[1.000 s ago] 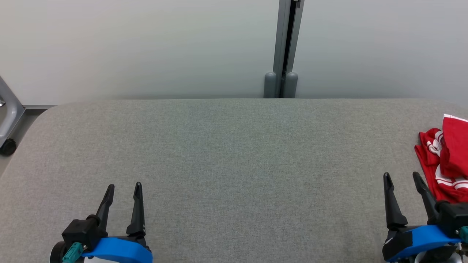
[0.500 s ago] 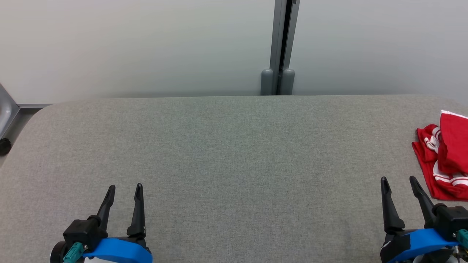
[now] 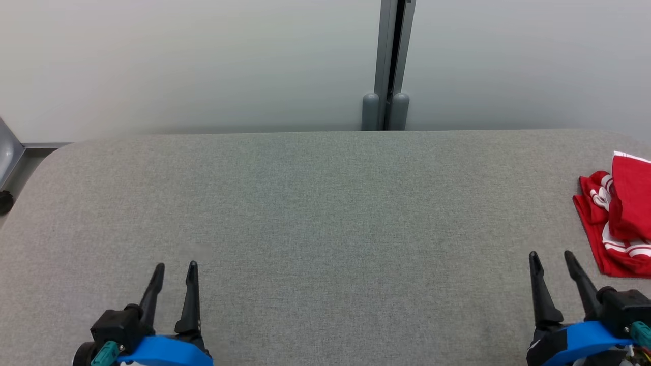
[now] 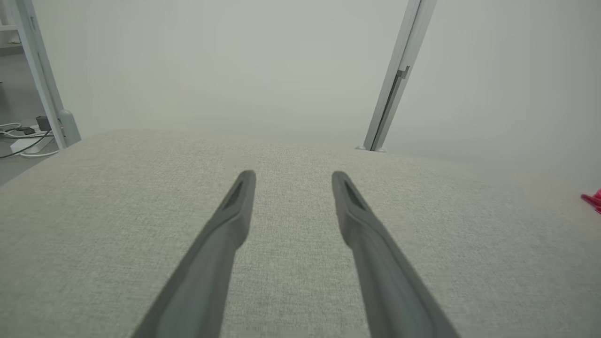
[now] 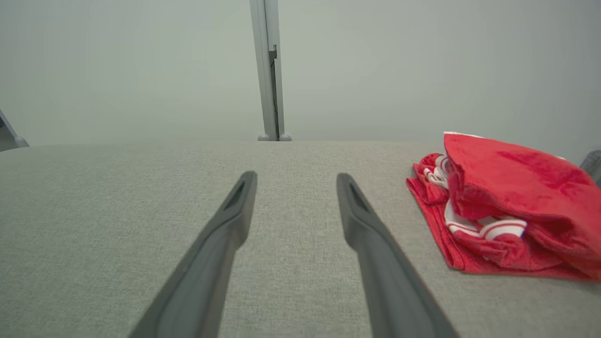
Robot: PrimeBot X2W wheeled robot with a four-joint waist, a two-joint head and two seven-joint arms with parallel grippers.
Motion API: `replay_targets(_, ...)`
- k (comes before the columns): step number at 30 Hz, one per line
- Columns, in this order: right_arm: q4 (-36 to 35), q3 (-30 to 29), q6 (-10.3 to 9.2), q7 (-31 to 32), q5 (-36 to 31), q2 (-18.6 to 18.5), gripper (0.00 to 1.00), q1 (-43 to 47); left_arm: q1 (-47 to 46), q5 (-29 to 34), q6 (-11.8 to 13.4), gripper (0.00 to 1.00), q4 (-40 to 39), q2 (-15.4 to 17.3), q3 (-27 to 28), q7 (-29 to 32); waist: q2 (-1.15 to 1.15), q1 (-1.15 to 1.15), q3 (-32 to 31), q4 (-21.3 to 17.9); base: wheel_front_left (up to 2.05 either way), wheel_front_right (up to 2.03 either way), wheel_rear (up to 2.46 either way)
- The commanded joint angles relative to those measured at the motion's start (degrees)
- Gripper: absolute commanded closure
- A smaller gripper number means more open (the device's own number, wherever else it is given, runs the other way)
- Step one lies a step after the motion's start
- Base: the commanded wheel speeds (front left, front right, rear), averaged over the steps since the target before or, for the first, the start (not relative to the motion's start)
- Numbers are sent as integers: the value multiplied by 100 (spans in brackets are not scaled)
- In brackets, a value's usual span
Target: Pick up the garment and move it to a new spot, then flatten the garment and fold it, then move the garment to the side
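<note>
There's the red garment with white stripes, folded in a loose stack at the right edge of the frame on the grey counter. The right claw sits at the lower right just beside it, fingers spread apart and gripping nothing. Over at the lower left, the left claw hovers above the counter well apart from the garment, its fingers parted too and empty.

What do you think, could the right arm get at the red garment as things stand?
Probably yes. The right gripper is open, and the red garment lies just ahead and to its right on the grey table, not touching it, with nothing between them.
</note>
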Motion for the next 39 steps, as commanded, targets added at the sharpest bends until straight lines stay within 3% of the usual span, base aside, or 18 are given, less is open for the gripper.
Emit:
replay_targets(1,65,1,1,7,0,9,100,27,37,-2,2,100,53,-14,-4,11,0,0,0,0,0,0,0)
replay_targets(6,370,2,1,13,38,60,100,63,247,-17,5,100,296,-115,-7,37,0,0,0,-1,0,0,0)
replay_targets(39,464,69,1,554,3501,32,100,-230,-13,-2939,-35,100,-61,-273,520,876,0,0,-15,-41,0,0,0)
